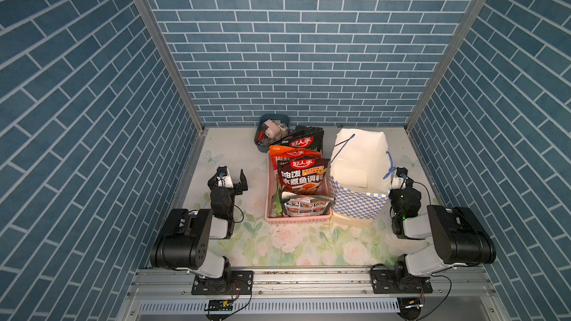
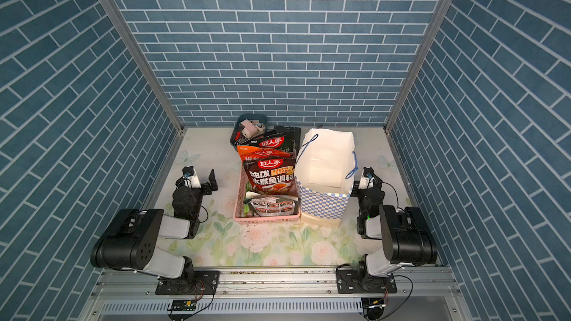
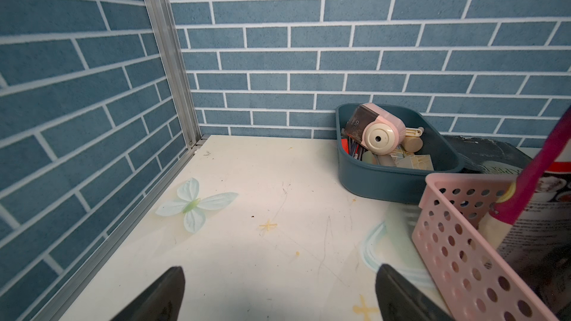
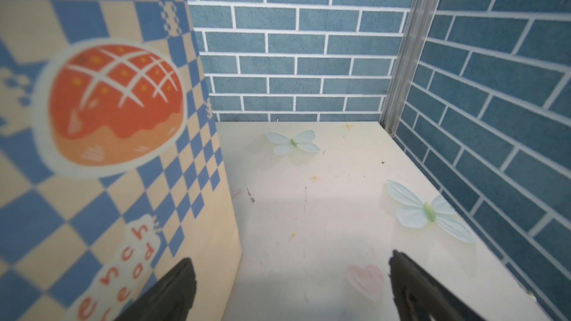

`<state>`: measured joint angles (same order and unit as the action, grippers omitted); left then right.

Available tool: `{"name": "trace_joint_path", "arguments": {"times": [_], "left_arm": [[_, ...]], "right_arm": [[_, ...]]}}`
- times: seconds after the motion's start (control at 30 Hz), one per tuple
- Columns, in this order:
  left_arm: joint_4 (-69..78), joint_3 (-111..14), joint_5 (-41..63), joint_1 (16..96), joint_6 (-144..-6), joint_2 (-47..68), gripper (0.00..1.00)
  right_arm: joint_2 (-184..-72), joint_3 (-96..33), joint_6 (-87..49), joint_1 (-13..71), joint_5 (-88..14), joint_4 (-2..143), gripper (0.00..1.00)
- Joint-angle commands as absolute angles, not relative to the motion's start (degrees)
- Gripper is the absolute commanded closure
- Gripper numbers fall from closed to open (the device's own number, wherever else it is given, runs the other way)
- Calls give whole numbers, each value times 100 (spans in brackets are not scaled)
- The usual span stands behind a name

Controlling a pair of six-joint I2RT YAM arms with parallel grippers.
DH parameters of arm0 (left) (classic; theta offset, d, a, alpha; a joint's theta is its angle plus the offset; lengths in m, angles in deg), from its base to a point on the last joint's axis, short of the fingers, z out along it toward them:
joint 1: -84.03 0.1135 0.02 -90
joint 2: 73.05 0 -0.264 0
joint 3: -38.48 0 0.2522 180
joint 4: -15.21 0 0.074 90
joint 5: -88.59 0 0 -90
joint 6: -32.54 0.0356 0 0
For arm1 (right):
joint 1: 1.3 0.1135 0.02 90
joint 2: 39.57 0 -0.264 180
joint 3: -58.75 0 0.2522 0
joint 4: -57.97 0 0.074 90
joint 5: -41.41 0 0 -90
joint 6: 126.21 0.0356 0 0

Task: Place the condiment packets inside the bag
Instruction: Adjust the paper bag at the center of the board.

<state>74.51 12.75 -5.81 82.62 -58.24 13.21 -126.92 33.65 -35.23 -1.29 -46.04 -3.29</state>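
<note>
Top views both show condiment packets [image 1: 301,177] beside the bag [image 1: 358,208].

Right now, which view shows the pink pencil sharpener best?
The left wrist view: the pink pencil sharpener is large and clear, lying in the teal bin. Both top views show it small; the right wrist view misses it.

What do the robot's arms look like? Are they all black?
Not all black. The left arm and right arm have chunky black round joints with white shells between them. Thin black cables loop beside them, a tiny green light glows on the right one, and the jaws are dark, tapered blades.
</note>
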Motion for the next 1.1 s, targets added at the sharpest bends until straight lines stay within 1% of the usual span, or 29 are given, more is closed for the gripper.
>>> {"name": "trace_joint_path", "arguments": {"times": [0.0, 0.3, 0.37, 0.4, 0.47, 0.53, 0.6, 0.63, 0.67, 0.73, 0.9, 1.07], "left_arm": [[7422, 1233, -527, 8251, -5803, 1350, 0], [7442, 1241, -519, 8254, -5799, 1348, 0], [7181, 1175, -651, 8258, -5847, 1231, 0], [6855, 1073, -799, 8255, -5917, 1064, 0], [5715, 649, -1252, 8254, -6087, 601, 0], [4718, 187, -1786, 8253, -6378, 273, 0], [3454, -366, -2587, 8258, -7108, 118, 0], [2747, -779, -2803, 8271, -7398, 93, 0], [2161, -1172, -2764, 8290, -7458, 80, 0], [1289, -1813, -2483, 8302, -7473, 85, 0], [-150, -3014, -1087, 8307, -7635, 17, 0], [-889, -3602, 795, 8300, -7543, -150, 0]], "right_arm": [[-12719, 3347, -3700, -91, -4657, -388, 0], [-12719, 3322, -3700, -95, -4674, -334, 0], [-12570, 3305, -3685, -95, -4721, -203, 0], [-12350, 3286, -3607, -100, -4919, 29, 0], [-11575, 3011, -3421, -111, -5516, 1219, 0], [-10982, 2672, -3286, -129, -5894, 2405, 0], [-10490, 2312, -3055, -130, -6242, 3625, 1], [-10243, 2139, -3032, -130, -6345, 4239, 1], [-10028, 1967, -3038, -130, -6384, 4796, 1], [-9530, 1648, -3097, -132, -6349, 5763, 1], [-8410, 749, -3188, -139, -5718, 7475, 1], [-8024, -409, -3205, -134, -4783, 8597, 2]]}}
